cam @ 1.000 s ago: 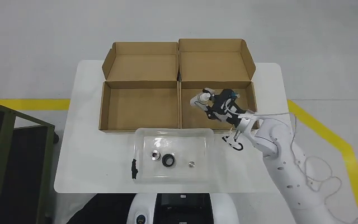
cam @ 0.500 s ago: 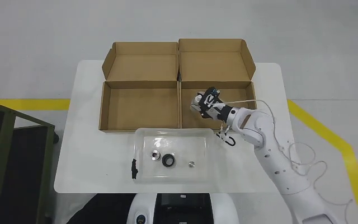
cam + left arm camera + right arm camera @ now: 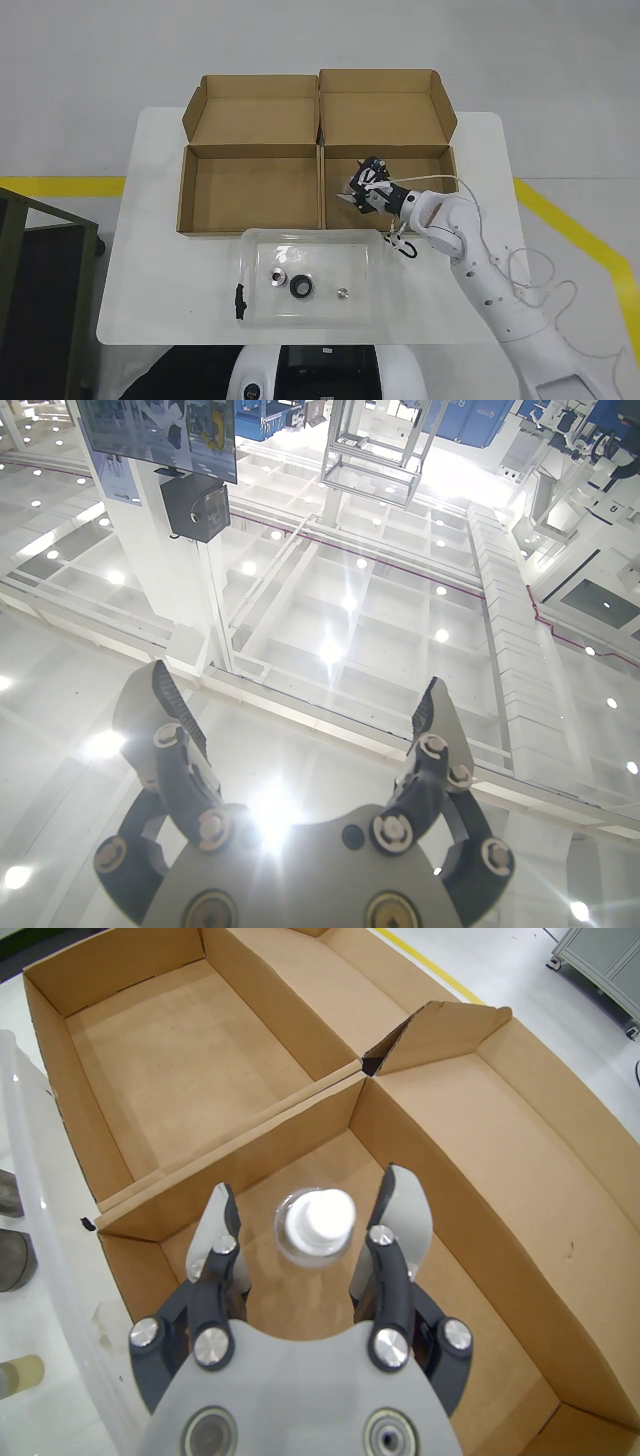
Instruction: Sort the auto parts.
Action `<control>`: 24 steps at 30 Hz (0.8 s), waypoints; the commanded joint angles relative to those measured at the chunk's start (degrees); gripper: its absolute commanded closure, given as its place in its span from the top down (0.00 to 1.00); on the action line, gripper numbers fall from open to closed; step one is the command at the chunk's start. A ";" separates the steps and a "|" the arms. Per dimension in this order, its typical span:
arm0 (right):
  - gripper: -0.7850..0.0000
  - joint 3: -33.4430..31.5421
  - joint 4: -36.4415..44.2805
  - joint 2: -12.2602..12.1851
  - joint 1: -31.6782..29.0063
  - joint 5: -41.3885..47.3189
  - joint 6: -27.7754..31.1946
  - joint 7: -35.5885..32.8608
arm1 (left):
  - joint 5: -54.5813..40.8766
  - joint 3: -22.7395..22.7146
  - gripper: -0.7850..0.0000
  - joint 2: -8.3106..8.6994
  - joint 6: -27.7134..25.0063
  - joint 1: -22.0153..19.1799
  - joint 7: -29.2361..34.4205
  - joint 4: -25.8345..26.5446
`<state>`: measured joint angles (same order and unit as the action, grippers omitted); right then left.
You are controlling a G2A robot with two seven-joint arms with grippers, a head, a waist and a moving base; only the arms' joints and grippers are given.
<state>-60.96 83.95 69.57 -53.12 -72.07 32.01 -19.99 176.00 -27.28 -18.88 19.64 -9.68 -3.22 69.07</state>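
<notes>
Small white-capped part (image 3: 315, 1227) sits btwn the right gripper (image 3: 310, 1180) fingers (image 3: 402, 1208), w/ a gap on each side, so the fingers are spread and not touching it; can't tell if it rests on the box floor or hangs just above it. It's inside the right box (image 3: 475, 1208), at the end nearest the left box (image 3: 175, 1053), about midway btwn the front and back walls. In the top view the right gripper (image 3: 362, 187) is over that same end of the right box (image 3: 440, 165), just beside the wall shared w/ the left box (image 3: 250, 190). Both are brown cardboard, touching side by side, w/ the right lid (image 3: 380, 105) and left lid (image 3: 255, 110) folded open at the back. In front of the boxes, touching or nearly touching them, is a clear tray (image 3: 255, 240) holding a silver disc (image 3: 274, 279), a black ring (image 3: 302, 288) just beside it, and a small metal piece (image 3: 342, 293) farther right. A small black piece (image 3: 238, 299) is at the tray's left edge. All of it stands on the white worktop (image 3: 160, 250). Left gripper (image 3: 300, 690) points up at the ceiling, fingers (image 3: 172, 705) wide apart, nothing btwn them.
</notes>
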 commanded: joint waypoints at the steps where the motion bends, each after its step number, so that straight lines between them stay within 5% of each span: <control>1: 1.00 -0.89 1.71 -0.24 -0.83 -0.35 -0.07 0.50 | 0.00 0.00 1.00 0.00 0.00 0.00 0.00 0.00; 14: 1.00 -9.04 24.44 -3.02 -12.92 -7.73 3.91 -0.39 | 0.00 0.00 1.00 0.00 0.00 0.00 0.00 0.00; 24: 1.00 -7.65 34.40 -4.34 -22.25 -8.84 12.15 -7.40 | 0.00 0.00 1.00 0.00 0.00 0.00 0.00 0.00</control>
<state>-68.90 118.09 65.30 -74.67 -81.09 43.93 -26.44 176.00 -27.28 -18.88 19.64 -9.68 -3.22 69.07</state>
